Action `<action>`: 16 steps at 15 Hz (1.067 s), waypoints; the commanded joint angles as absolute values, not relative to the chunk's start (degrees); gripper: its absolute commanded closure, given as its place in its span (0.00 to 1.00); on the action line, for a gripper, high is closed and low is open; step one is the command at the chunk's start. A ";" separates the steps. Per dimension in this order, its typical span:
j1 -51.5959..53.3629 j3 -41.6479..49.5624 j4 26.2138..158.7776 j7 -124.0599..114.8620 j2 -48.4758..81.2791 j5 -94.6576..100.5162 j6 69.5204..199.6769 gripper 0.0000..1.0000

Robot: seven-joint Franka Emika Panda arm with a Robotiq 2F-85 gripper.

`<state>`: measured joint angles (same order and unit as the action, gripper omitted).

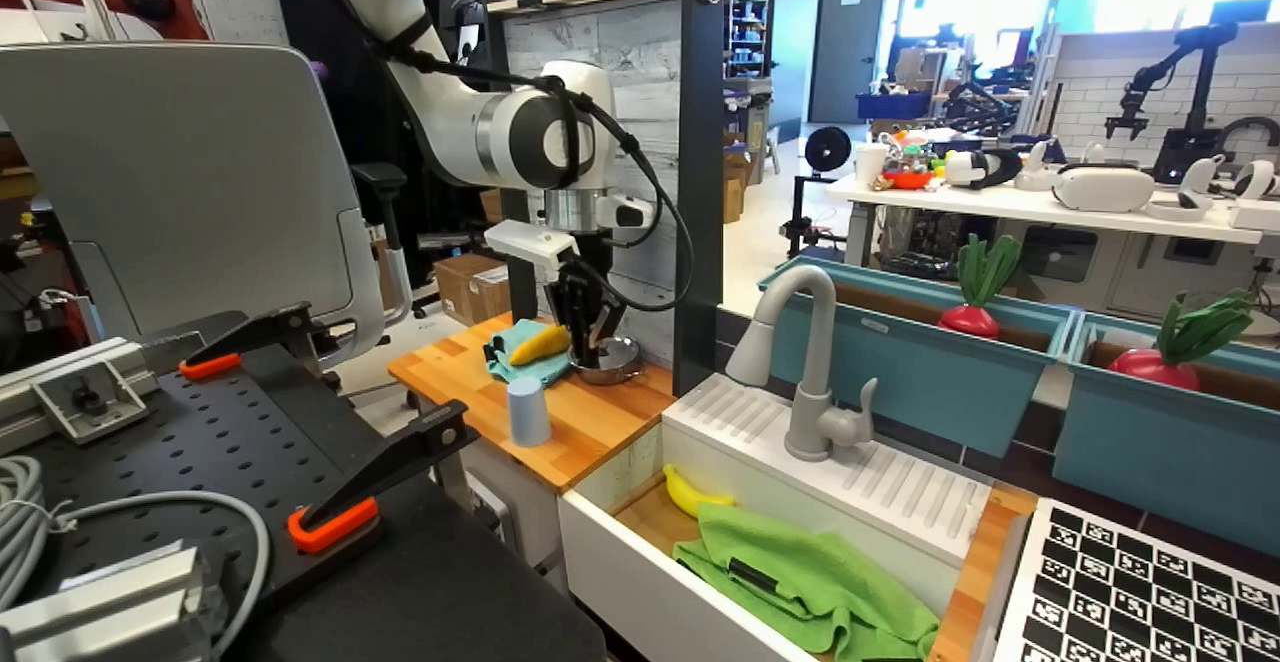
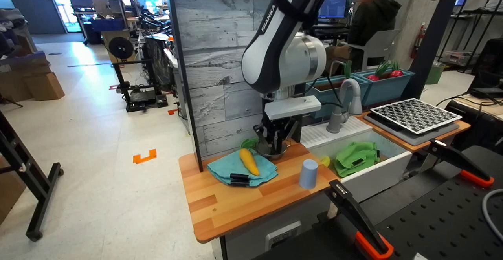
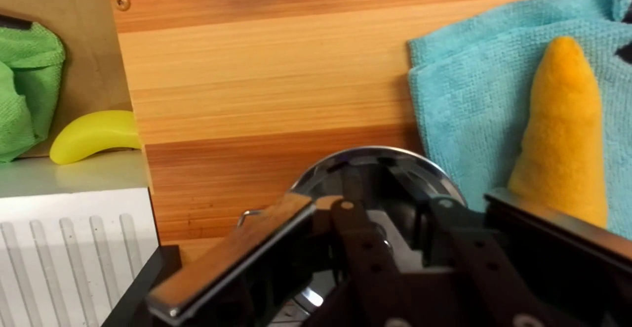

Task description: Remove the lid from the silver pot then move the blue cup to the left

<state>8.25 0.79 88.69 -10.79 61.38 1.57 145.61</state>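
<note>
Your pincer (image 2: pixel 276 147) points down at the round, shiny silver metal pot (image 1: pixel 620 372); it is partly open, but I can't tell whether it grips anything. Just beside the pincer, a fuzzy yellow tapered thing (image 3: pixel 568 134) lies on nubbly turquoise cloth (image 2: pixel 224 168); farther off stands the smooth light-blue cylindrical cup (image 2: pixel 308 174).

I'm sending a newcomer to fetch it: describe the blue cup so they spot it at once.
Find the sink with the grey faucet; adjoining it is a wooden counter with a teal cloth and a silver pot. The cup stands there, near the edge facing the black table. Unlike the cloth and shiny pot, it is plain pale blue and taller than wide.
</note>
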 commanded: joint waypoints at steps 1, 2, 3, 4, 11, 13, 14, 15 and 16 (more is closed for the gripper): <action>9.44 2.14 88.38 -12.13 62.53 1.74 150.29 0.54; 9.65 2.42 89.05 -12.75 62.34 1.64 152.15 0.49; 9.74 2.54 89.56 -13.05 62.25 1.54 153.71 0.42; 9.86 2.72 90.15 -13.31 62.10 1.42 155.35 0.34; 10.52 3.98 90.94 -14.92 62.27 0.67 161.05 0.00; 10.81 4.27 90.57 -15.32 62.54 0.72 160.83 0.00; 10.91 4.34 90.49 -15.45 62.62 0.75 160.81 0.00; 11.00 4.44 90.22 -15.55 62.81 0.80 160.68 0.00; 11.11 4.56 90.10 -15.67 62.90 0.83 160.65 0.10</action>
<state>9.63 3.04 91.57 -14.84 61.59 1.53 159.10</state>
